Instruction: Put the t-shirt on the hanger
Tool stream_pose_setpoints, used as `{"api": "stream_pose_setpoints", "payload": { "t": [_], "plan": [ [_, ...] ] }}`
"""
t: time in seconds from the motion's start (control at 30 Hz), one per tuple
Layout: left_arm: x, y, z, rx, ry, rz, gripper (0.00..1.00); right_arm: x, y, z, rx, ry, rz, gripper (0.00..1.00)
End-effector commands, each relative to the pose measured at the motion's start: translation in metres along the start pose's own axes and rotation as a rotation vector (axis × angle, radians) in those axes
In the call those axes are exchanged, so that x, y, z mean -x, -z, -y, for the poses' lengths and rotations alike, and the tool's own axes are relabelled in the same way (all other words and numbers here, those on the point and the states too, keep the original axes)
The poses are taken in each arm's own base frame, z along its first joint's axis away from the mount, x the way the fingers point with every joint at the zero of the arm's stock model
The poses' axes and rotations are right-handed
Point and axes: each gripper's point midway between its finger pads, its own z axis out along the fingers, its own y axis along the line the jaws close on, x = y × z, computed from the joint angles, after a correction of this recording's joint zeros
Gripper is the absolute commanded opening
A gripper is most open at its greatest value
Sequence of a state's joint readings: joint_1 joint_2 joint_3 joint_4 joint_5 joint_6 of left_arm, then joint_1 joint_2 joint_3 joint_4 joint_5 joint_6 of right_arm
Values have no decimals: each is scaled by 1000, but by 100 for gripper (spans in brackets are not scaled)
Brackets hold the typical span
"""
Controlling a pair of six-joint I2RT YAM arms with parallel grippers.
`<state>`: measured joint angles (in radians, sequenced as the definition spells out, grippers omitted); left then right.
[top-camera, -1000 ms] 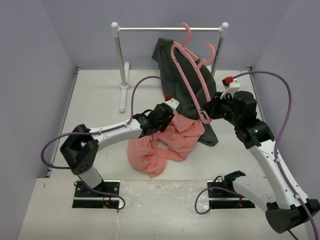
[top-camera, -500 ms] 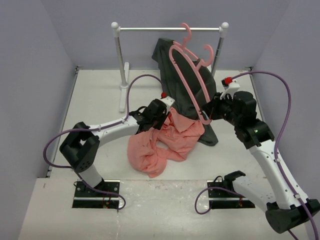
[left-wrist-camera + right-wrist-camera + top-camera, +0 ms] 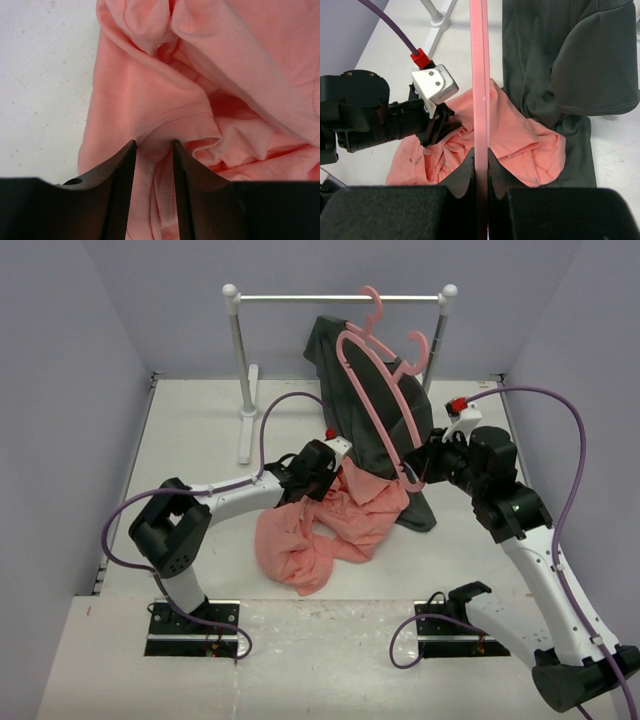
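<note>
While on t-shirt [image 3: 240,75] hem, left gripper [image 3: 154,145].

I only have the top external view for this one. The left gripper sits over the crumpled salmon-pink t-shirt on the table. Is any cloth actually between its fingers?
Observer: Yes. The left wrist view shows a fold of the crumpled salmon-pink t-shirt between the closing fingers of the left gripper, just below a stitched hem.
Reviewer: And the other arm?
Observer: The right wrist view shows the right gripper shut on a straight bar of the thin pink plastic hanger.
</note>
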<state>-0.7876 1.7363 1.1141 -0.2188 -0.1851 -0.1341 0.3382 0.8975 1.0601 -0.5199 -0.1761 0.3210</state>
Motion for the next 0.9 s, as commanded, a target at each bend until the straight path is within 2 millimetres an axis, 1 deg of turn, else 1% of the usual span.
{"api": "stream_pose_setpoints", "payload": {
  "t": [0.0, 0.07, 0.13, 0.2, 0.3, 0.4, 0.47, 0.6, 0.67, 0.77, 0.87],
  "plan": [
    [14, 0, 1, -18, -4, 62, 34, 7, 7, -6, 26, -1, 36, 0],
    [13, -1, -2, -2, -4, 57, 25, 6, 7, -8, 38, -1, 32, 0],
    [12, -2, -4, 17, 3, 56, 14, 2, 7, -9, 44, -4, 21, 0],
    [17, 0, -10, 48, 22, 67, 2, -2, 9, -9, 46, -8, 9, 0],
    [28, 9, -28, 151, 76, 97, 0, -16, 11, -9, 56, -31, -23, 0],
    [42, 20, -47, 224, 152, 142, 0, -38, 12, -8, 71, -71, -68, 0],
    [47, 27, -69, 295, 232, 166, 0, -55, 17, -19, 139, -109, -109, 0],
    [54, 37, -98, 332, 397, 213, 0, -83, 29, -34, 223, -125, -171, 0],
    [60, 38, -110, 330, 448, 233, 0, -94, 33, -40, 257, -131, -206, 0],
    [68, 35, -122, 315, 508, 235, 0, -108, 37, -49, 301, -145, -252, 0],
    [78, 34, -125, 289, 525, 243, 0, -120, 35, -52, 301, -150, -288, 0]
  ]
}}
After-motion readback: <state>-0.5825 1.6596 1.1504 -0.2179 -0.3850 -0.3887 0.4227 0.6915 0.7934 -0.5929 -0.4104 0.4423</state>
